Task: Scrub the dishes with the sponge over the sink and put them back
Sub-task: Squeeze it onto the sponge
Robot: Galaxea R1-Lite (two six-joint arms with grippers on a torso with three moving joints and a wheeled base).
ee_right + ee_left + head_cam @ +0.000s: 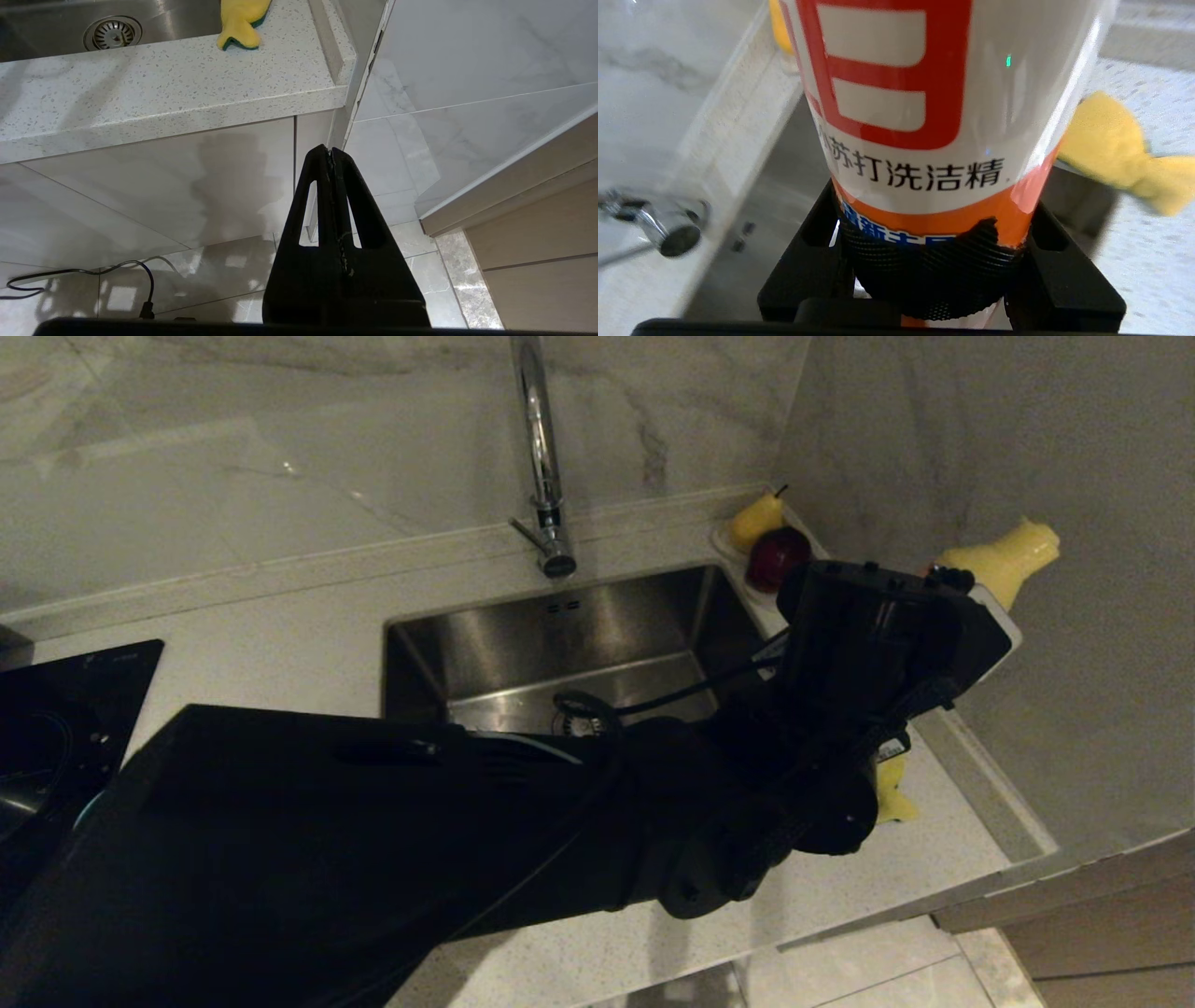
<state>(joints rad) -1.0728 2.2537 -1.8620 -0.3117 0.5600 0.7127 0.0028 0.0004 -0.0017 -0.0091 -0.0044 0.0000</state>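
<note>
On the far left of the head view, a black cooktop (65,728) is sitting set into the speckled surface (280,635). The left arm (373,831) is reaching diagonally across the frame from lower left toward the right end of the sink (560,644), hiding much of the basin's front. The chrome faucet (541,457) is standing behind the sink at its middle, and part of the round drain strainer (583,719) is showing just past the arm.

The left tool (934,261) is standing partly open with its 2 jaws clamped on the sides of a white and orange dish soap bottle (924,116) bearing red and black print; the bottle's pale yellow cap (1008,560) is sticking out past the wrist housing in the head view. The bottle is held above the sink's right edge.

The sponge (1120,149), yellow with a green underside, is lying on the surface just right of the sink, near its front corner, touched by neither tool. A yellow pear (756,518) and a dark red fruit (777,558) are resting together at the sink's back right corner.

The right tool (332,154) is hanging below the surface edge, over the floor, jaws pressed fully together and holding nothing.

The only dish identifiable in these views is a small white plate under the pear and the red fruit.
</note>
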